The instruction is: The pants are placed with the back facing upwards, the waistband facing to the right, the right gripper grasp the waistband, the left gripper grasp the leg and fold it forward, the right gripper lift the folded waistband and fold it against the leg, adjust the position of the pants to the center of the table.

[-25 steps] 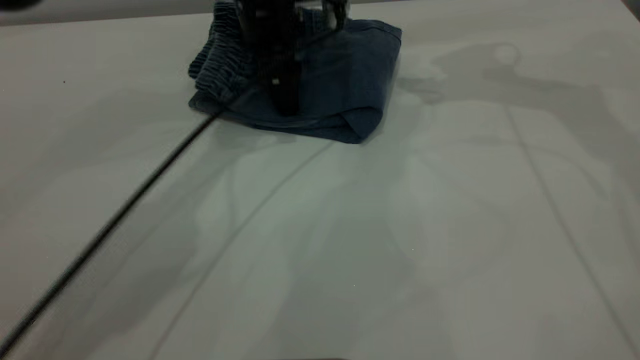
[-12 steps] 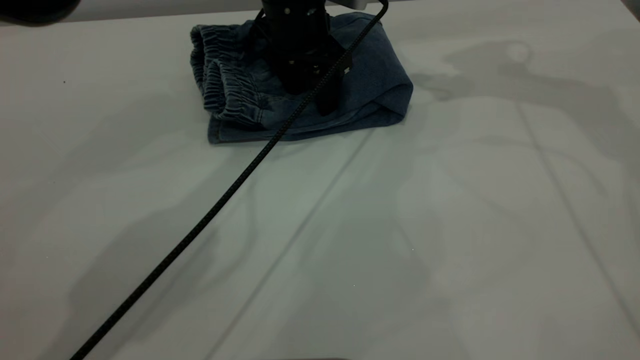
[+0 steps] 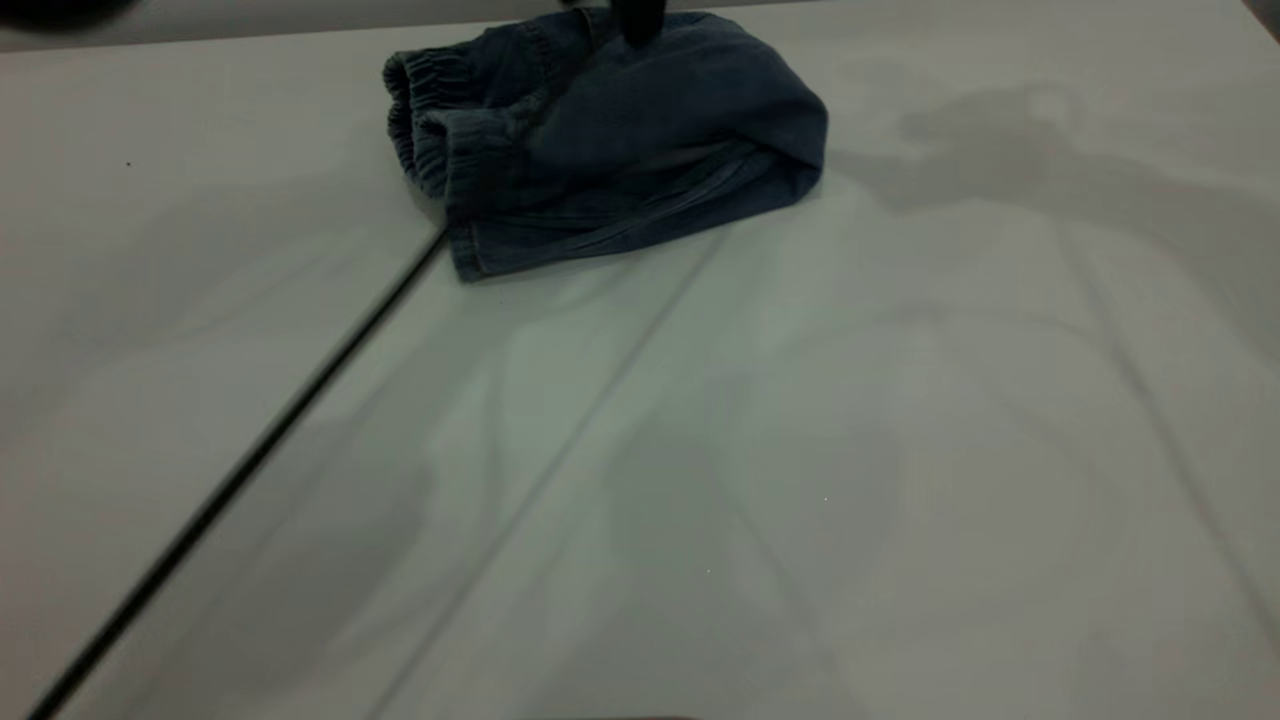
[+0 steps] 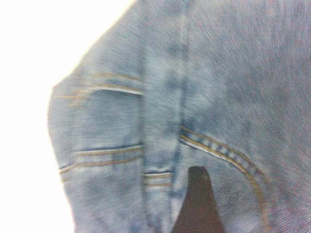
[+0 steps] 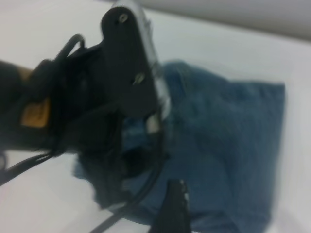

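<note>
The pants (image 3: 640, 140) lie folded into a compact blue denim bundle at the far middle of the table (image 3: 800, 450). Their gathered waistband (image 3: 430, 130) is at the bundle's left end, and a rounded fold is at its right end. My left gripper (image 3: 640, 15) hangs just above the bundle's far edge, mostly cut off by the top of the exterior view. The right wrist view shows the left gripper (image 5: 131, 165) as a black body over the denim (image 5: 228, 145). Its own camera is filled with pocket stitching (image 4: 218, 150). My right gripper (image 5: 182, 213) hovers beside the pants. The printed leg is hidden.
A black cable (image 3: 250, 460) runs from the lower left corner of the exterior view up to the pants' near left corner. A dark shape (image 3: 60, 10) sits at the top left edge. The table's far edge (image 3: 250, 25) lies just behind the pants.
The left gripper, which stood on the middle of the pants, has lifted up and back off them. The bundle's top layer has puffed up, and the cable has swung left.
</note>
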